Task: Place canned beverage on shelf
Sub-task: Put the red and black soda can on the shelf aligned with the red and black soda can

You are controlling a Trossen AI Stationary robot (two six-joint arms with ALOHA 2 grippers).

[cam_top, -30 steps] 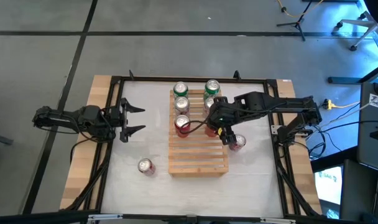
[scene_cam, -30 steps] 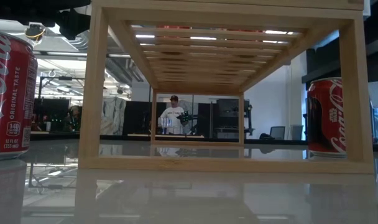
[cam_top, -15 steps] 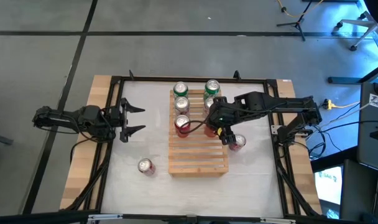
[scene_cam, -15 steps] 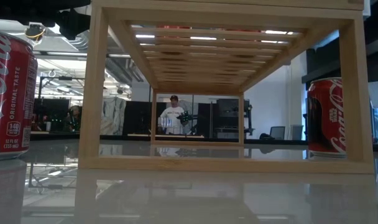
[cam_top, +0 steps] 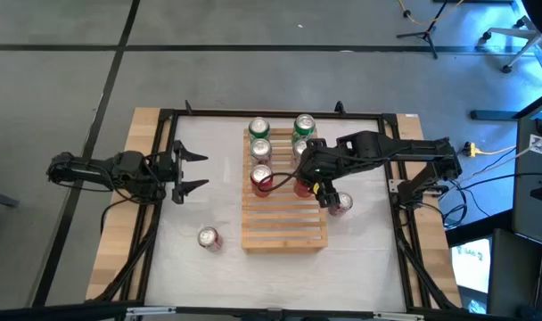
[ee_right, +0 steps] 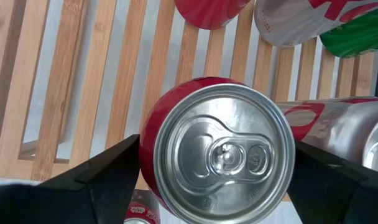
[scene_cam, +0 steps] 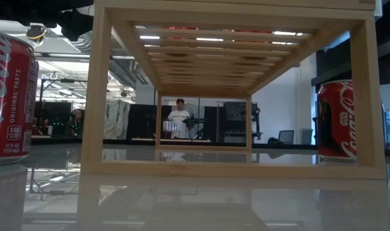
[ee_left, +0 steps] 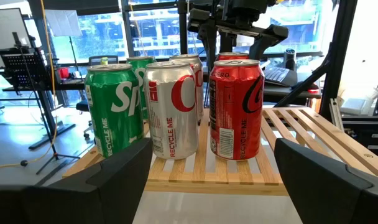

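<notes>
Holding red can (ee_right: 217,152) over shelf (ee_right: 120,68), right gripper (ee_right: 217,163)

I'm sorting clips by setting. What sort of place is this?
Probably a robotics lab: two arms clamped to a white table, tripod stands on a bare concrete floor, and desks with monitors behind.
</notes>
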